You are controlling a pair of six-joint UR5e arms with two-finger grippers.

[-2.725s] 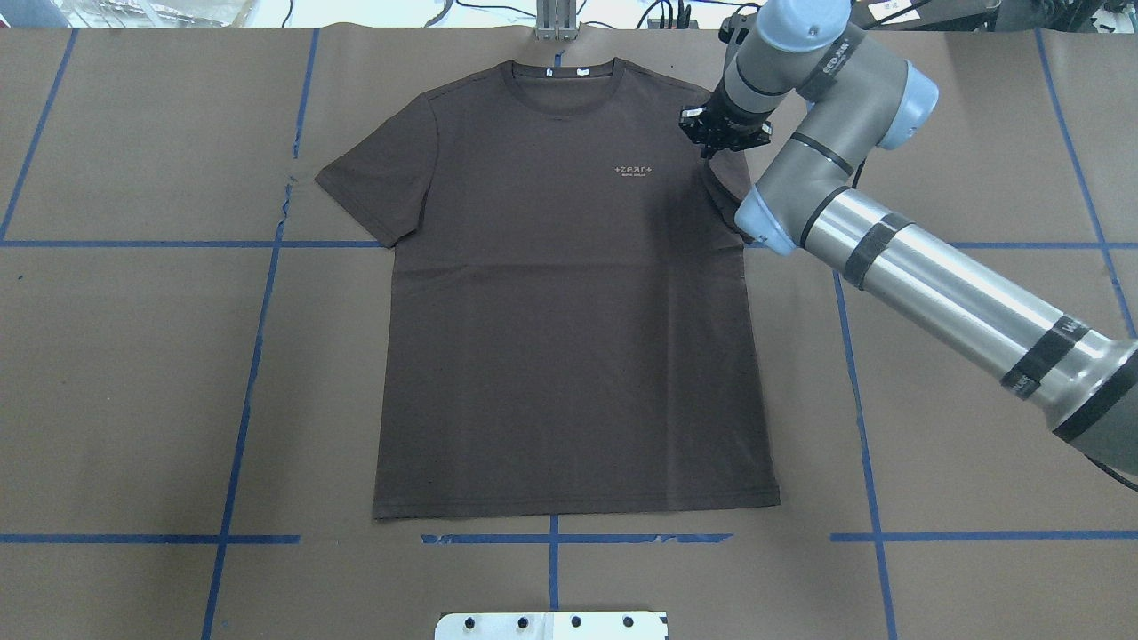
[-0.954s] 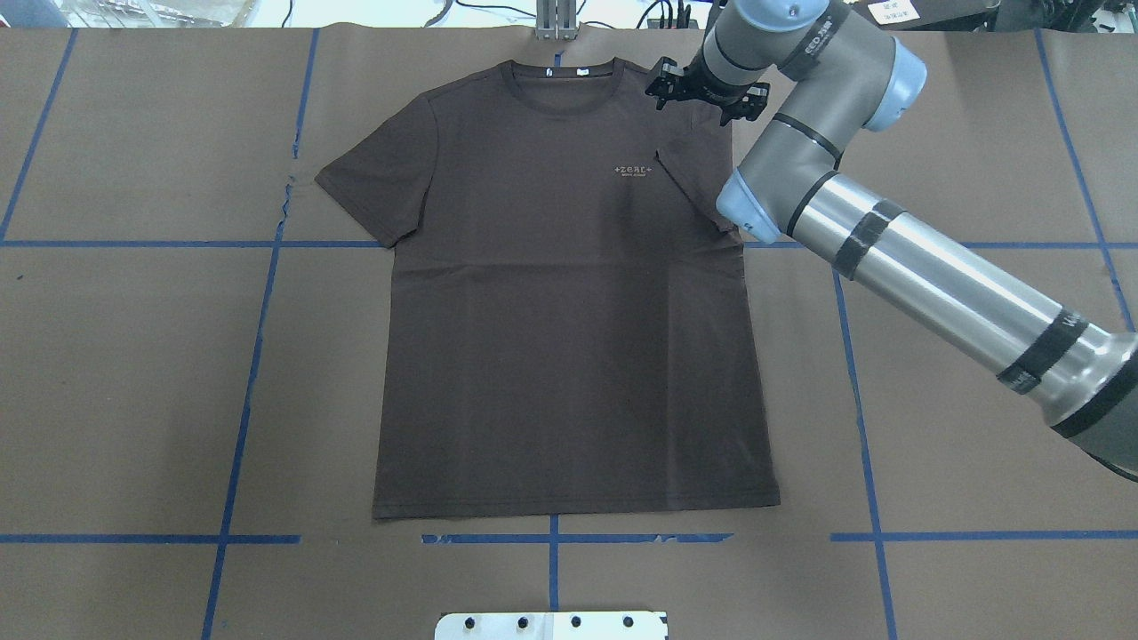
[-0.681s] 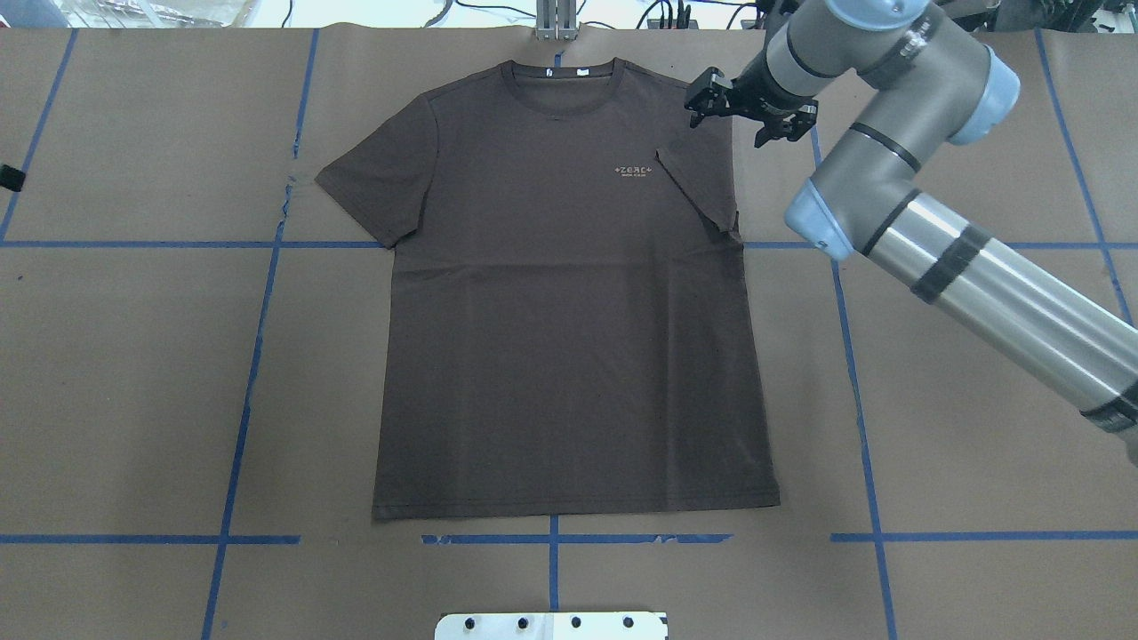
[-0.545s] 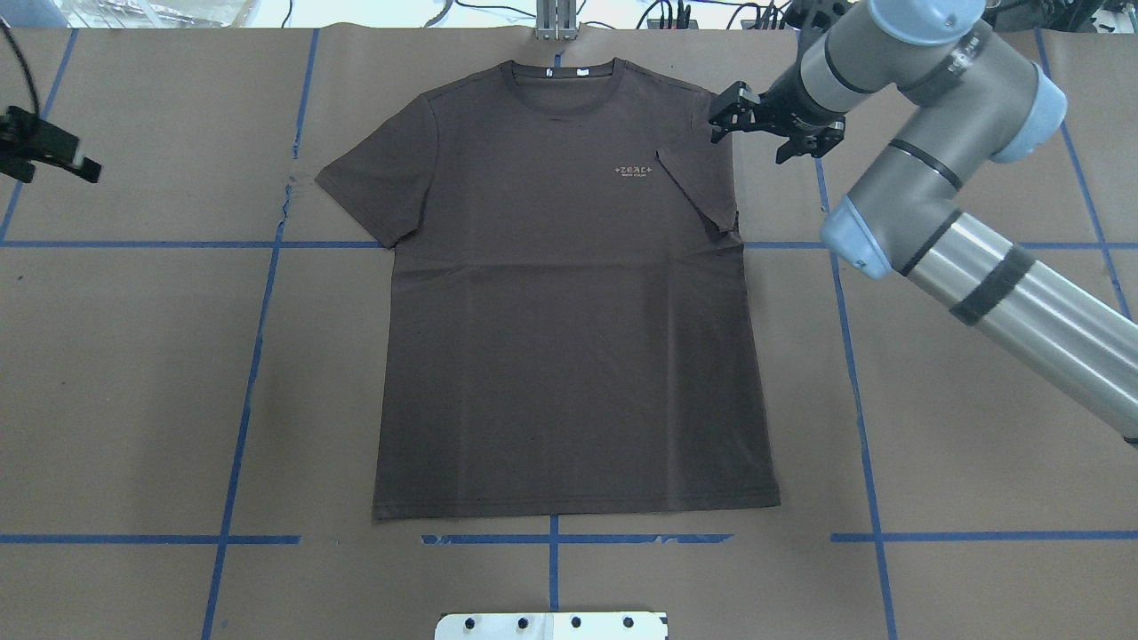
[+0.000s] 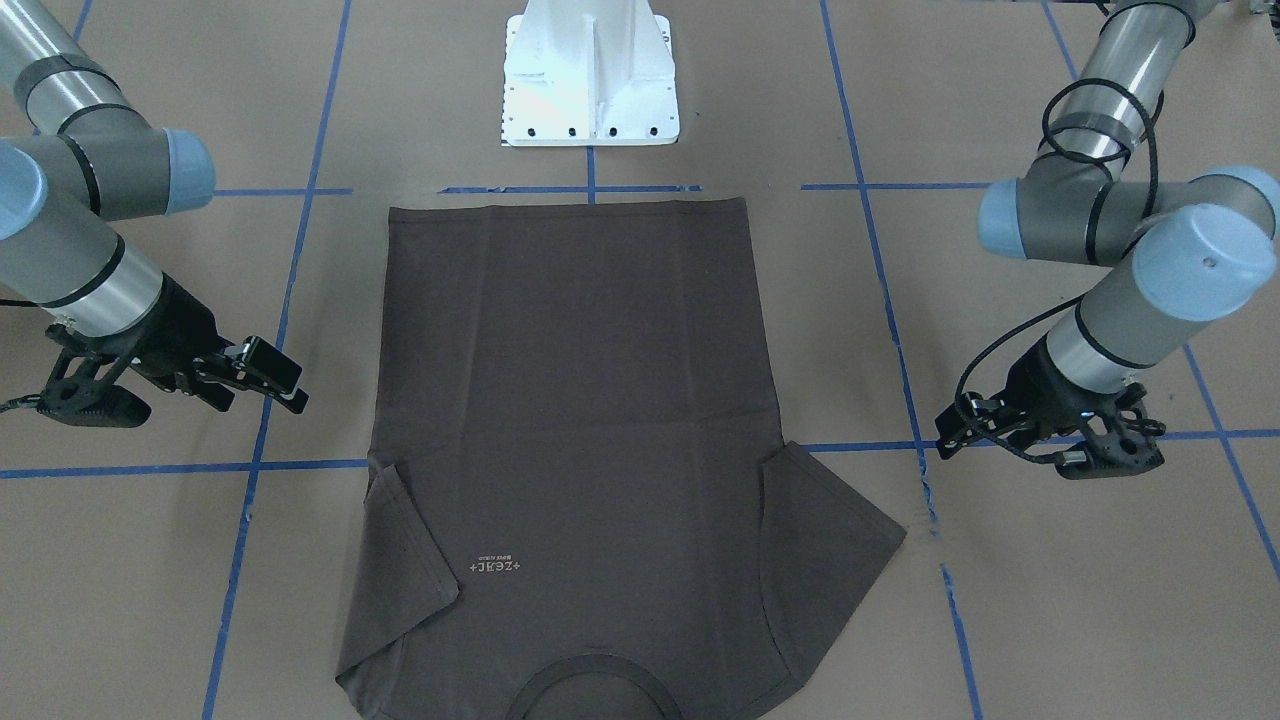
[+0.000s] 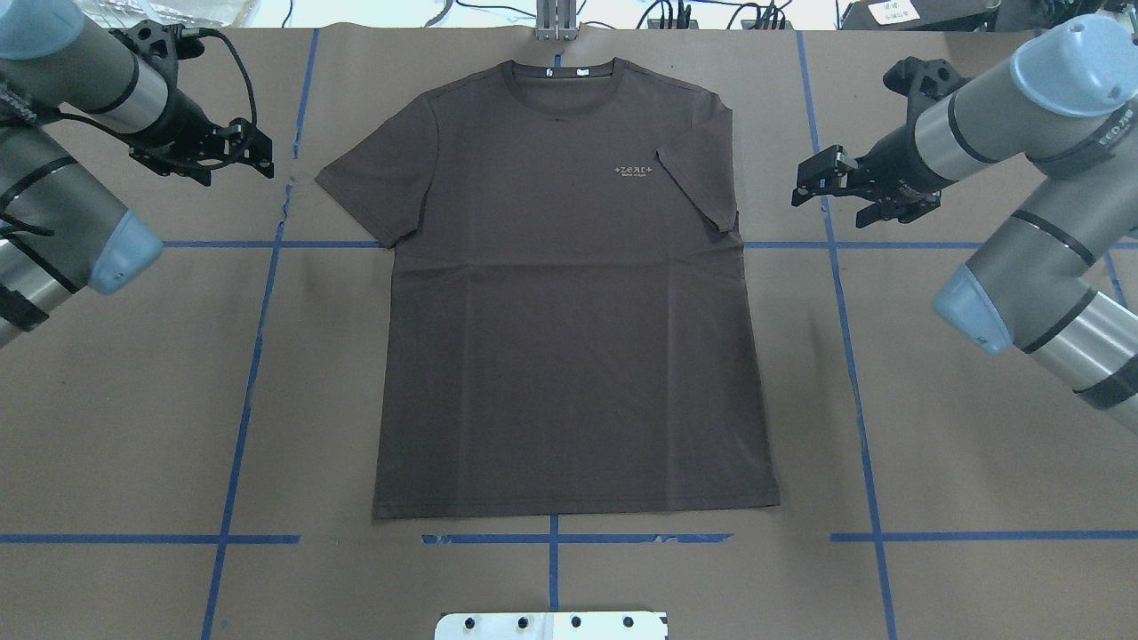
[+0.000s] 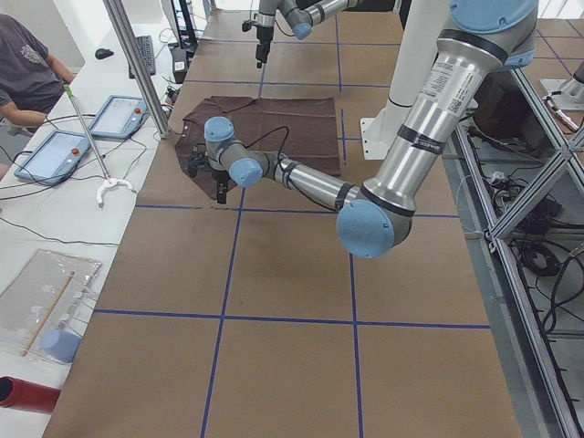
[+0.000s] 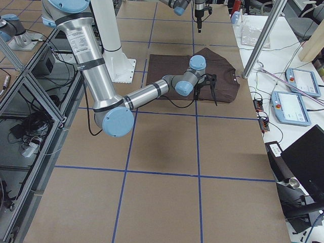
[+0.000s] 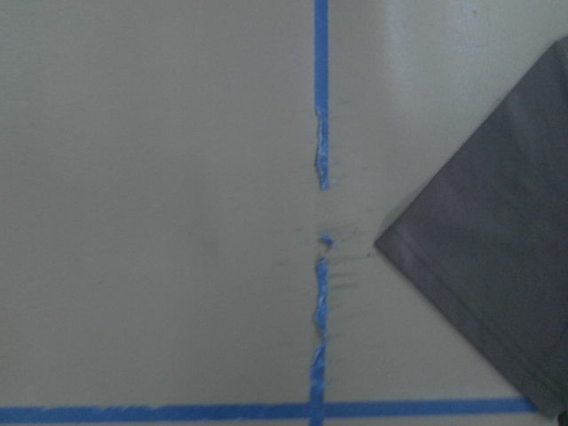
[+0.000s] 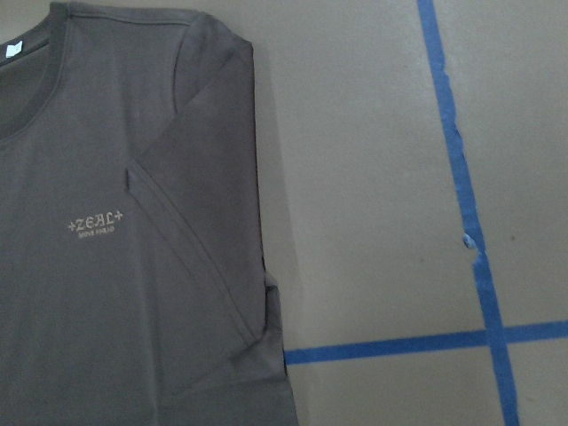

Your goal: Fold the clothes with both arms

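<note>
The dark brown-grey T-shirt (image 6: 569, 338) lies flat, print side up, collar (image 6: 558, 84) at the far edge. Its right sleeve (image 6: 702, 182) is folded inward onto the chest beside the "+ZEAL+" print (image 6: 634, 170). Its left sleeve (image 6: 373, 191) lies spread out. My right gripper (image 6: 803, 182) hovers open and empty over bare paper, right of the folded sleeve. My left gripper (image 6: 262, 158) hovers open and empty, left of the spread sleeve. The left wrist view shows that sleeve's corner (image 9: 497, 293). The right wrist view shows the folded sleeve (image 10: 204, 222).
Brown paper with a grid of blue tape lines (image 6: 240, 427) covers the table. The white pedestal base (image 6: 551, 625) is at the near edge and a metal post (image 6: 556, 22) at the far edge. A seated person (image 7: 27, 73) and tablets (image 7: 119, 114) are beyond the far side.
The right gripper left the shirt's right shoulder and drew back to the right; the right sleeve now lies folded in. The left arm came into view from the left.
</note>
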